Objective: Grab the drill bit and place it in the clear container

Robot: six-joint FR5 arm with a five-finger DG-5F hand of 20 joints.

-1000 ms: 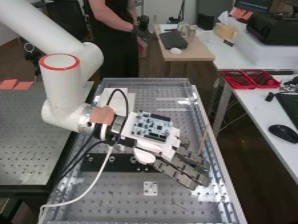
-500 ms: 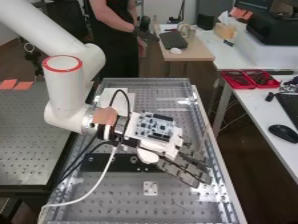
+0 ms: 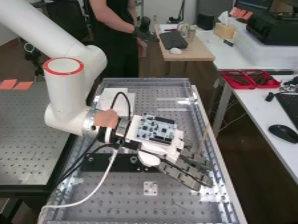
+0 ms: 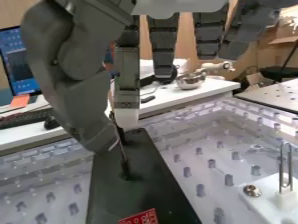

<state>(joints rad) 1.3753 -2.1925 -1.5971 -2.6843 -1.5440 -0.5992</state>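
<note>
Over at the bench, the hand (image 3: 188, 172) is reaching for the slim drill bit (image 4: 123, 156) with its thumb and 1 finger, the bit's lower end over the black plate (image 4: 155, 187). Beside that plate sits 1 white block (image 4: 265, 201) with a metal loop.

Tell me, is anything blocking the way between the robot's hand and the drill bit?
Nothing visible is: the hand is right at what looks like the drill bit, a thin dark piece standing up from the black plate.
</note>
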